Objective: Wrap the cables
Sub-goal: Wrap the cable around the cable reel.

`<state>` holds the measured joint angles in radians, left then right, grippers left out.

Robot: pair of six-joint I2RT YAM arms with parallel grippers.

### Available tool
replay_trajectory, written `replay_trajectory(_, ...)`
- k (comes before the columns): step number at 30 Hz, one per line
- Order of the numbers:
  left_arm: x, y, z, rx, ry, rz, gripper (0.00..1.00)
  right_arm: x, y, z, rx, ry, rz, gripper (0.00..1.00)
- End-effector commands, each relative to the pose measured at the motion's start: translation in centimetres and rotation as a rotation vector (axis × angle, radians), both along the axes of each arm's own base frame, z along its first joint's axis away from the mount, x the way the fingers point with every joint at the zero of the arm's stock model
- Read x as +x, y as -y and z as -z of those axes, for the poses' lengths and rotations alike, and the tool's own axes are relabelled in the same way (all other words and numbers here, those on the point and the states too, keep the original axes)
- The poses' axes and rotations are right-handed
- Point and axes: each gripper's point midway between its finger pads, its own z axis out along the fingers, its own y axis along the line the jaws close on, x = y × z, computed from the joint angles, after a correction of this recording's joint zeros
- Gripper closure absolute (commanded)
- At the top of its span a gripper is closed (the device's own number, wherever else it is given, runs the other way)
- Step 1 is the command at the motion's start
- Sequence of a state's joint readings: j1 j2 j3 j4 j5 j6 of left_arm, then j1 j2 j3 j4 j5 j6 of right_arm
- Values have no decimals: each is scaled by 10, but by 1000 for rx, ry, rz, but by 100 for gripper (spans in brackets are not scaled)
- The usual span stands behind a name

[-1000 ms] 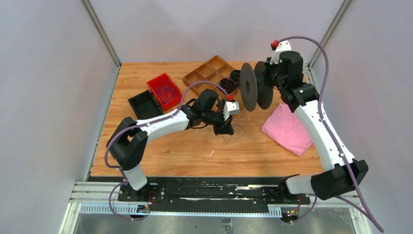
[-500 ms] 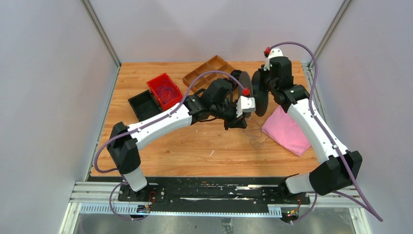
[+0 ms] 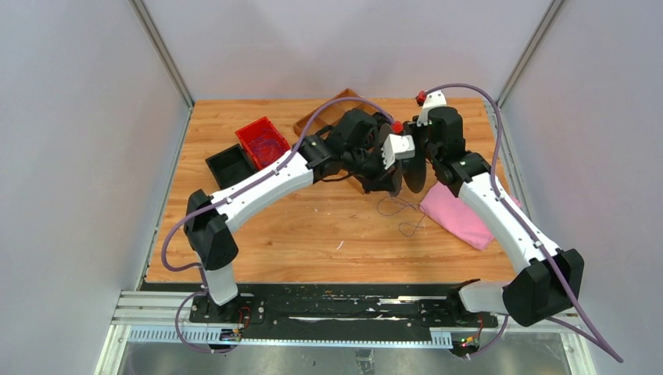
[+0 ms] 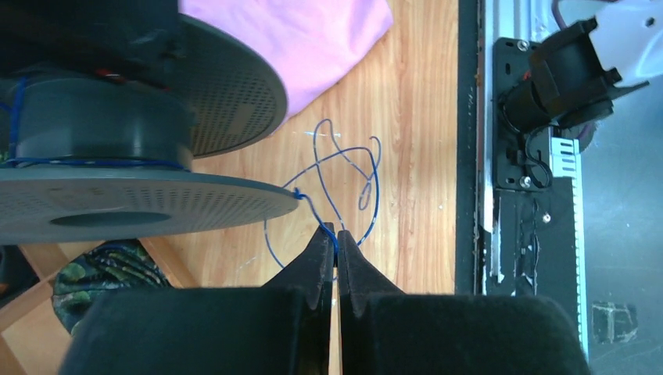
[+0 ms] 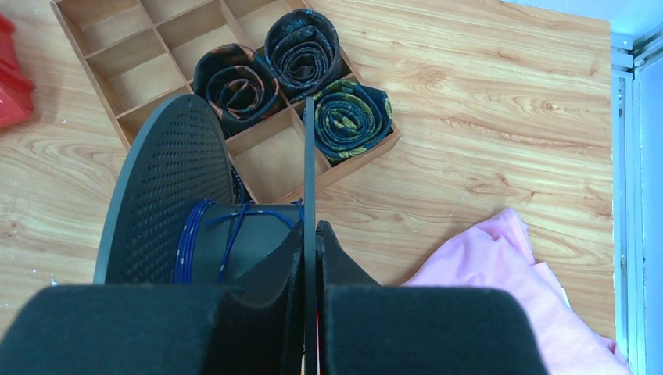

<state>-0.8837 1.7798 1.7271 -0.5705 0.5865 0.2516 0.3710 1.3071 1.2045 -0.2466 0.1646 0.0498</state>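
A thin dark blue cable lies in loose loops on the table [image 3: 403, 211], clear in the left wrist view [image 4: 344, 168]. One end runs over the rim of the dark grey spool [image 4: 141, 207] and several turns sit on its hub [image 5: 191, 234]. My left gripper [image 4: 337, 234] is shut on the cable just below the spool's rim; in the top view it [image 3: 383, 183] sits against the spool [image 3: 414, 168]. My right gripper [image 5: 311, 230] is shut on one thin flange of the spool and holds it on edge above the table.
A wooden divided tray [image 5: 148, 78] with rolled ties [image 5: 297, 47] lies behind the spool. A pink cloth [image 3: 461, 211] lies to the right. A red bin [image 3: 263, 144] and a black bin [image 3: 231, 166] stand at the left.
My left gripper has risen beside the spool, trailing the cable. My right arm has lowered the spool.
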Motion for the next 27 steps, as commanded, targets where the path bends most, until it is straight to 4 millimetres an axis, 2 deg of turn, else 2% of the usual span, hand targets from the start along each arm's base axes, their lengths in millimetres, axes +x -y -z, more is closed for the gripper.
replay_trajectory(1,12,-1,-35,-67,-19,-35,100,3,1,-16,-46,104,-32,99)
replay_trajectory(9,27,-1,-37,-85,-87,-72,97,-5,-9,-11,-59,110,-102,99)
replay_trajectory(23,-4,13,-42,-133,-180,73,98,4,-9,-14,-52,89,-46,99)
replay_trajectory(27,5,10,-45,-141,-160,29,98,2,-14,-14,-37,98,-79,99)
